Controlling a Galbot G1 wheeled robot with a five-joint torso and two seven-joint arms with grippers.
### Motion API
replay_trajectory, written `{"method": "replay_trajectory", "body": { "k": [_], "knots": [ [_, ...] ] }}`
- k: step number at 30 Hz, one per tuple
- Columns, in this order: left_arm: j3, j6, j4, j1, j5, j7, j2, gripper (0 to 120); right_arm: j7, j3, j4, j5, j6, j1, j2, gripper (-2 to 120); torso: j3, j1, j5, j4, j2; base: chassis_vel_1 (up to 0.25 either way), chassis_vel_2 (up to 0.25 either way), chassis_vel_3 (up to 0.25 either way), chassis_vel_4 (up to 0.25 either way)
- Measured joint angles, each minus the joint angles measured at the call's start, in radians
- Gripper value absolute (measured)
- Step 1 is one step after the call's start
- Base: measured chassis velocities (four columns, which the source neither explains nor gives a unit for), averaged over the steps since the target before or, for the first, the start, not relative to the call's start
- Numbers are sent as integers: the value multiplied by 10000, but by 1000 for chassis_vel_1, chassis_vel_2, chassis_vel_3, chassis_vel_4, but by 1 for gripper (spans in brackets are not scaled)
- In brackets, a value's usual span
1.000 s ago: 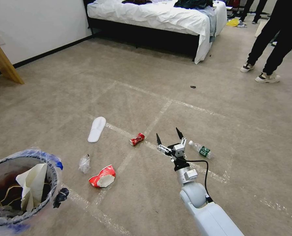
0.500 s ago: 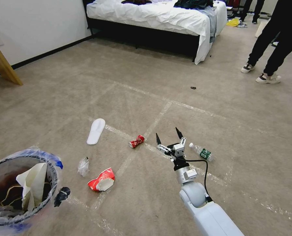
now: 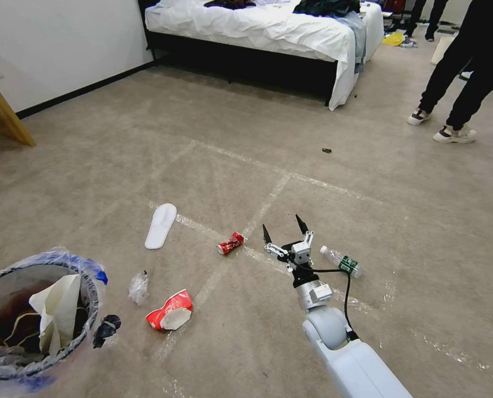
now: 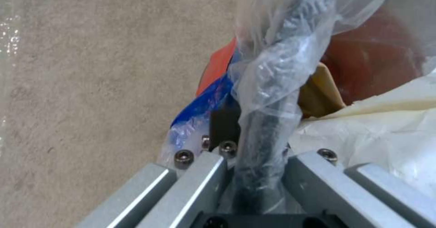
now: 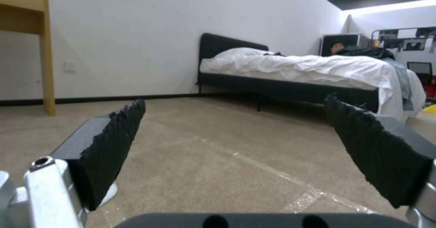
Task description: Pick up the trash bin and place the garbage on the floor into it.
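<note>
While the left gripper [image 4: 254,160] clenched the bin [image 3: 36,315] rim at the robot's left, the right gripper [image 3: 285,232] hung spread and empty above the floor [image 3: 368,193], between the can [image 3: 231,242] and bottle [image 3: 341,261]. A poor descent could knock the bottle rolling, and the slick liner might slip, tipping the bin.

The whole head view has shifted, so the camera has moved with the robot rather than the litter. The white slipper [image 3: 160,225], crushed red can [image 3: 230,243] and crushed paper cup [image 3: 169,311] now sit slightly lower and further left in the picture. The green-labelled bottle [image 3: 341,261] now lies slightly farther from the right gripper [image 3: 283,229] and lower than before.
</note>
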Motion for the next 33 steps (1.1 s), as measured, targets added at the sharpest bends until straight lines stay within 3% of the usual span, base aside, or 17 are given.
{"method": "replay_trajectory", "body": {
  "k": [33],
  "knots": [
    [97,-70,324,-309,-25,-84,86,0,-112,-317,-434,-104,305,643,-35,100,0,0,0,0,0,-29,30,30,-26]
  ]
}}
